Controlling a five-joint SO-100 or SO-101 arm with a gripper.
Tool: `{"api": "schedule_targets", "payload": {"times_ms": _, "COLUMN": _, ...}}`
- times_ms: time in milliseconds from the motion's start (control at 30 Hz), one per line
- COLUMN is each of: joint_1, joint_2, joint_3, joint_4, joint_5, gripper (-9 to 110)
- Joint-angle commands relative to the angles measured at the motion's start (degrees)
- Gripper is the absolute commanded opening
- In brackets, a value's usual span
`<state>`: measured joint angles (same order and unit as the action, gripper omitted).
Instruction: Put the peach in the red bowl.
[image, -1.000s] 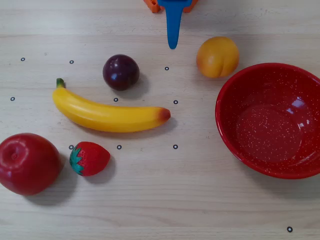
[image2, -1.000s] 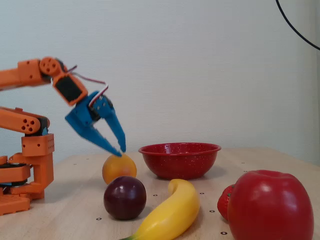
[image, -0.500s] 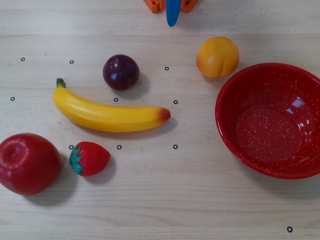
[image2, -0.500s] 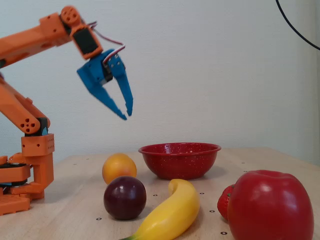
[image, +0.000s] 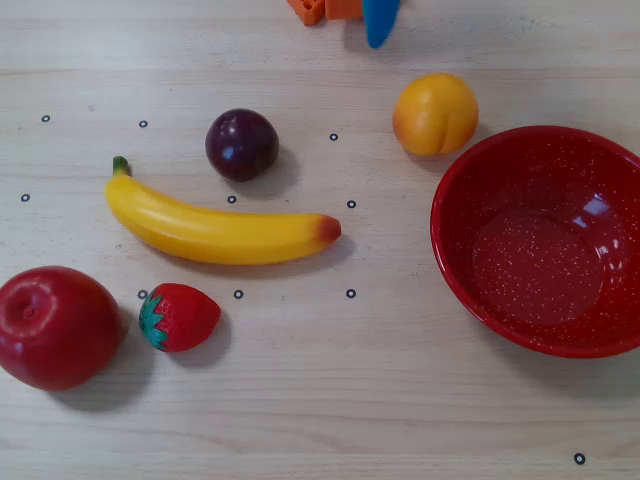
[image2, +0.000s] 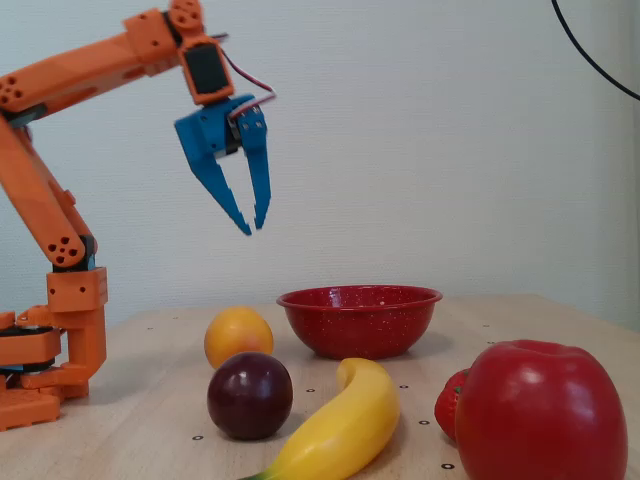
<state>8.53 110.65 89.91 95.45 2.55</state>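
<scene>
- gripper (image2: 252, 228) is seen high above the table in the fixed view, empty, fingers only narrowly parted, tips pointing down.
- peach (image2: 238, 337) is found on the table at about 6 o'clock from the fingertips, well below them.
- red bowl (image: 470, 180) is seen at 4 o'clock of the peach (image: 435, 114) overhead, just beside it.

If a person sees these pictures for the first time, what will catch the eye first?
Probably the big red apple, filling the near right corner of the fixed view, and the wide red bowl at the right in the overhead view. Next, the blue gripper hangs empty high above the table, with the peach lying just beside the bowl's rim.
</scene>
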Motion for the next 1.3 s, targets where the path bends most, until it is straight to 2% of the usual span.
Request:
{"api": "schedule_targets", "payload": {"times_ms": 0, "joint_1": 2.2, "joint_2": -1.3, "joint_3": -4.3, "joint_4": 0.5, "joint_5": -2.5, "gripper": 2}}
{"api": "schedule_targets", "payload": {"times_ms": 400, "joint_1": 8.7, "joint_2": -13.0, "joint_3": -3.3, "joint_4": 3.8, "joint_5": -10.5, "gripper": 9}}
{"api": "schedule_targets", "payload": {"times_ms": 767, "joint_1": 15.2, "joint_2": -16.0, "joint_3": -1.1, "joint_4": 8.7, "joint_5": -21.9, "gripper": 43}}
{"api": "schedule_targets", "payload": {"times_ms": 1067, "joint_1": 20.7, "joint_2": -22.3, "joint_3": -3.6, "joint_4": 9.8, "joint_5": -41.0, "gripper": 46}}
{"api": "schedule_targets", "payload": {"times_ms": 1267, "joint_1": 25.2, "joint_2": -24.2, "joint_3": -2.2, "joint_4": 7.6, "joint_5": -46.3, "gripper": 47}}
